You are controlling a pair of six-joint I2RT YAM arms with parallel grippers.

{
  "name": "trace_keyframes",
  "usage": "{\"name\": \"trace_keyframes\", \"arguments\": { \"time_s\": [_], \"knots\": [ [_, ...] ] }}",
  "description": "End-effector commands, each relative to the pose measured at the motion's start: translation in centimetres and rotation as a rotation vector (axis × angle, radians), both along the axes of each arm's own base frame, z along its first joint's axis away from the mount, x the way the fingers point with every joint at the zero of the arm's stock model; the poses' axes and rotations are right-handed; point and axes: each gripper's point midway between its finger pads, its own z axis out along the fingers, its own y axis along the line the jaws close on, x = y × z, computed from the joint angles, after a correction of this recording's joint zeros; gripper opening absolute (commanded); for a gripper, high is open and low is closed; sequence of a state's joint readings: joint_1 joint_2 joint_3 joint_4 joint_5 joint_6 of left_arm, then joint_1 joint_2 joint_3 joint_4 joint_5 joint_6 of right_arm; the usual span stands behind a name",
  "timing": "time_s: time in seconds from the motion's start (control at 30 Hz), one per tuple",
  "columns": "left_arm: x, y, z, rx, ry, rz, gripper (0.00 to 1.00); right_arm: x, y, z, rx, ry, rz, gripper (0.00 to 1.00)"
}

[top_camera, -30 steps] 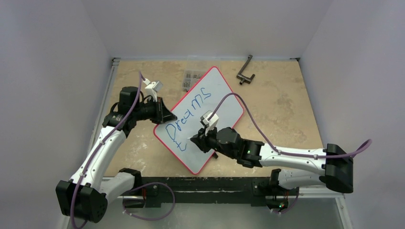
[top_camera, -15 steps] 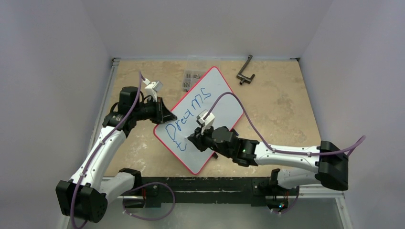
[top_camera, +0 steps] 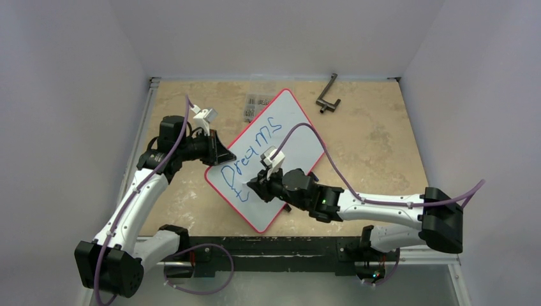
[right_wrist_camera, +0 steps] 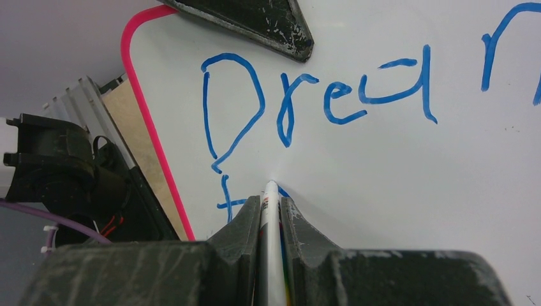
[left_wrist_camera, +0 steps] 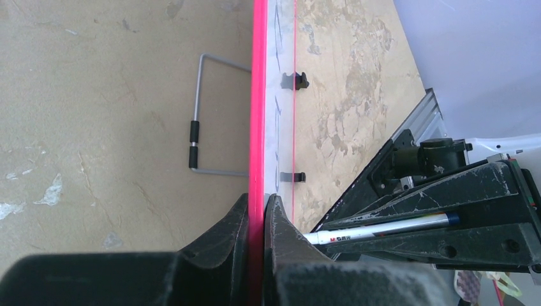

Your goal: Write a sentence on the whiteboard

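The whiteboard [top_camera: 296, 127], white with a thin red rim, lies at an angle across the table's middle. The sentence [top_camera: 252, 143] is in blue marker and reads "Dreams", with a "t" on a second line below it. My left gripper [top_camera: 220, 156] is shut on the board's left rim [left_wrist_camera: 257, 95], which runs edge-on between the jaws of that gripper [left_wrist_camera: 261, 204]. My right gripper [right_wrist_camera: 270, 199] is shut on a white marker [right_wrist_camera: 270, 213]. The marker's tip touches the whiteboard [right_wrist_camera: 383, 178] just right of the "t", under "Dreams" [right_wrist_camera: 319, 95].
A dark L-shaped metal tool [top_camera: 327, 95] lies at the back right. A small packet of metal parts [top_camera: 254, 105] sits behind the board. A wire stand [left_wrist_camera: 198, 115] shows behind the board's back in the left wrist view. Walls close in the table on three sides.
My right arm has slid left across the board, bringing the marker tip closer to the "t". The left arm and the board have stayed still.
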State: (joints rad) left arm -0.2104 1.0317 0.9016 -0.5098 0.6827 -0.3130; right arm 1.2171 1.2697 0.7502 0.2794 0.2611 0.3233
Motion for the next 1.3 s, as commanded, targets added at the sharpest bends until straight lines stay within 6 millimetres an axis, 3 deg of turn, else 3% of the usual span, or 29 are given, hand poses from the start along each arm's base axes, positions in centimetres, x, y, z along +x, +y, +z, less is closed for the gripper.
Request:
{"name": "trace_keyframes", "arguments": {
  "time_s": [0.0,0.17,0.5,1.03,1.27],
  "knots": [
    [0.9,1.2,-1.1,0.111,-0.078,0.014,0.00,-0.4,-0.3,-2.3,-0.032,0.025,0.015,0.00],
    [0.9,1.3,-1.2,0.113,-0.079,0.016,0.00,-0.9,-1.6,-3.7,-0.042,0.059,-0.001,0.00],
    [0.9,1.3,-1.2,0.114,-0.077,0.016,0.00,-0.8,-2.7,-4.3,-0.056,0.083,-0.040,0.00],
    [0.9,1.4,-1.1,0.116,-0.082,0.019,0.00,1.1,-0.9,-0.1,-0.015,0.005,-0.086,0.00],
    [0.8,1.3,-1.1,0.114,-0.082,0.016,0.00,1.3,-0.7,-0.3,-0.025,0.006,-0.087,0.00]
  ]
}}
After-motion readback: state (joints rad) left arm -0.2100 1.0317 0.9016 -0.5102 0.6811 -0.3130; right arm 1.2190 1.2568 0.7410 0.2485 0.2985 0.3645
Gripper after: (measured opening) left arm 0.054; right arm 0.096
